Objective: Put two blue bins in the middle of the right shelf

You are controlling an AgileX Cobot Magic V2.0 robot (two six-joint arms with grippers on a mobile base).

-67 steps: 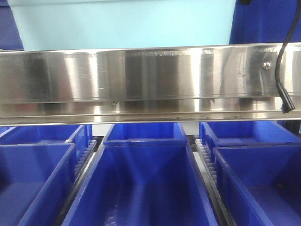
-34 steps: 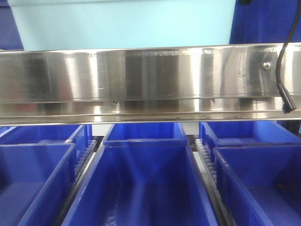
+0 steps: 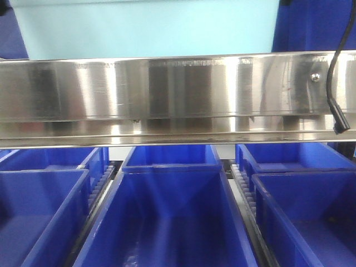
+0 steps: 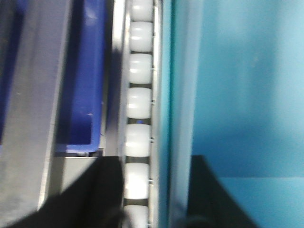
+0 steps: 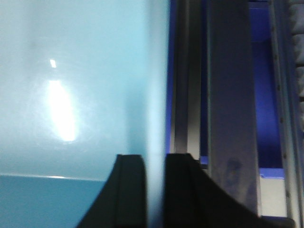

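Fingers [image 5: 130, 194] astride bin wall [image 5: 156, 95] — (right wrist)

The shelf rail [image 3: 178, 94] was brushed, shiny metal. Blue bins [image 3: 172, 217] below it were glossy, smooth plastic; the pale teal bin [image 3: 144, 28] above it, smooth plastic.

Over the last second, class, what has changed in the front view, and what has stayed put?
Very little. The pale turquoise bin above the steel rail has shifted slightly: its upper left corner sits a touch further right, and a dark shape now shows at the top left edge. The blue bins below and the black cable have not moved.
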